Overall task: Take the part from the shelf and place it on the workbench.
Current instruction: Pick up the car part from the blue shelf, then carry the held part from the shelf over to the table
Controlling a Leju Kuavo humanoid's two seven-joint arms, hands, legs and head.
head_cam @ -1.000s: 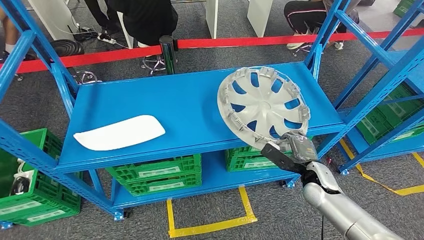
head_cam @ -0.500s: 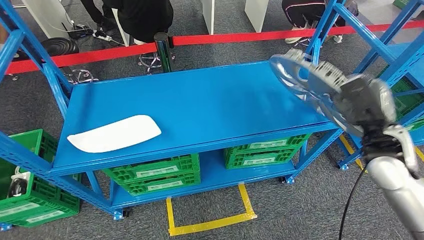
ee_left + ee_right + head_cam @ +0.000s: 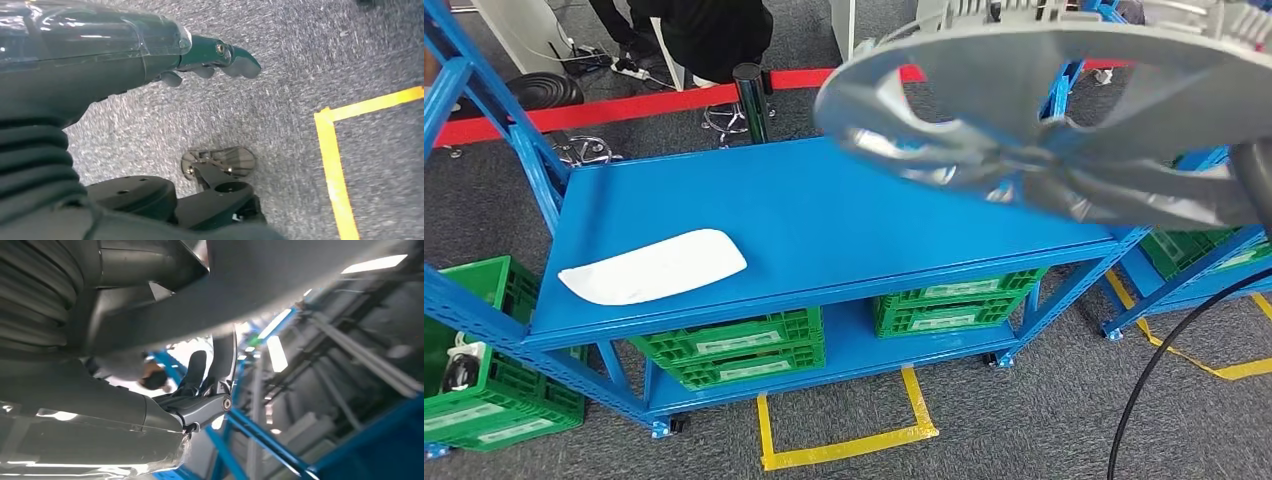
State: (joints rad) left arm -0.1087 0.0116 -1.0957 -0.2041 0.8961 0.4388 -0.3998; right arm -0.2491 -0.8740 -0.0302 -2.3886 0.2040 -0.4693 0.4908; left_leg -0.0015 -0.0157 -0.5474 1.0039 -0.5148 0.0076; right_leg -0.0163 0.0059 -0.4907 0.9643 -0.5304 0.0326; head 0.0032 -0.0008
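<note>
**Hubcap up off the shelf, in the right hand**

Holding the part: the right hand grips the silver hubcap, dark fingers pressed up against its grey underside in the right wrist view, thumb side below them. How far the fingers wrap the rim cannot be told; the part covers their tips. In the head view the hubcap is raised close to the camera, tilted, blurred, well above the blue shelf and touching nothing on it. Spokes and cut-outs show plainly.

Left hand hangs over grey carpet, fingers nearly straight and slightly apart, nothing in them. A strip of yellow floor tape lies beyond the fingertips.

Past the hubcap, on the shelf's top deck: a flat white panel, lying at the far end from the held part. Lower deck holds green crates. Behind the shelf, a red barrier belt on a dark post, then a person in dark clothing.
</note>
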